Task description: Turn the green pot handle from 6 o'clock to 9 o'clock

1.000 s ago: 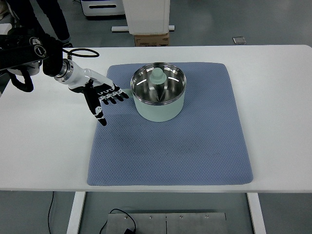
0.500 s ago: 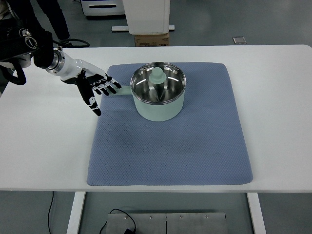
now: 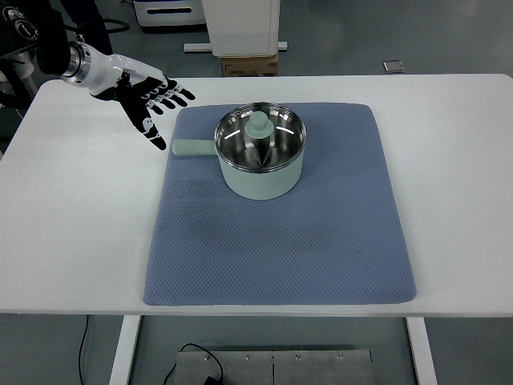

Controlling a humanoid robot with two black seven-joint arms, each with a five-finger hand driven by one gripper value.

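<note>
Pot on mat, handle at 9 o'clock; left hand clear of it with fingers spread.

The green pot [image 3: 260, 160] stood upright on the far half of the blue mat [image 3: 280, 241], which lay flat on the white table [image 3: 465, 200]. The pot handle [image 3: 192, 148] pointed toward the left edge of the view, and its tip lay at the mat's left border. A green lid knob [image 3: 259, 123] was visible inside the steel interior. The left hand [image 3: 144, 100] was positioned above the table at the far left, near the handle but not touching it, fingers apart and empty. A cardboard box [image 3: 248, 64] sat on the floor beyond the table.
</note>
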